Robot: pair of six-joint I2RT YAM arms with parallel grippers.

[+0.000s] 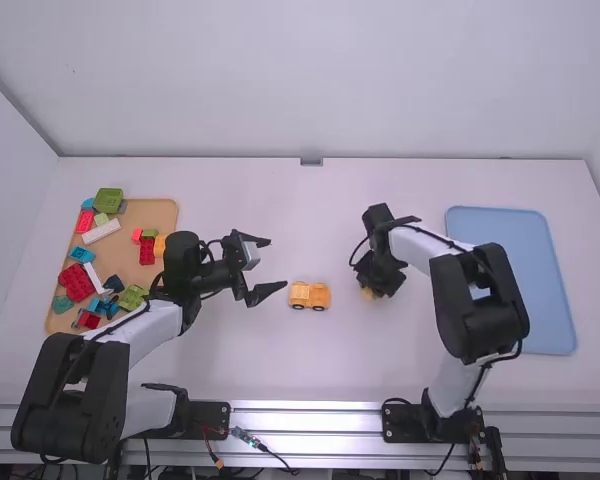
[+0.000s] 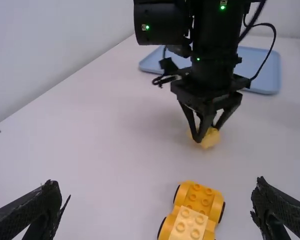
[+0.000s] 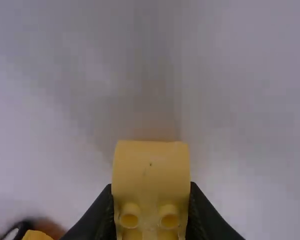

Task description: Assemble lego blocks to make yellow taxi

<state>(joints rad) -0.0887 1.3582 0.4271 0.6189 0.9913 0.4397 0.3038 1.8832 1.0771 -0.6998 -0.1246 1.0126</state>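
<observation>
White walls [image 1: 310, 80] stand behind and beside a white table [image 1: 240, 360], with a silver metal rail [image 1: 310, 419] along its near edge. On the table's left side lies a tan tray [image 1: 157, 212] holding loose blocks: a green block [image 1: 108, 200] at the far end, a long white block [image 1: 101, 231], a blue block [image 1: 82, 254], a large red block [image 1: 76, 283] and several others in mixed colours. A blue tray [image 1: 546, 300] lies on the right side, partly behind the right arm [image 1: 488, 290].

Near the middle of the table is a small yellow car [image 1: 310, 295] on black wheels. Its top has round studs, and a paler block [image 2: 189, 224] with studs sits at one end.

The left gripper [image 1: 276, 264] hangs between the tan tray and the car, nearer the car. Its fingers are spread wide, with nothing held between them.

The right gripper [image 1: 371, 286] points down at the table, to the right of the car and apart from it. Its fingers are closed on a yellow block [image 3: 151, 172], one on each side. That block has a smooth rounded face and round studs. Whether it touches the table, I cannot tell.
</observation>
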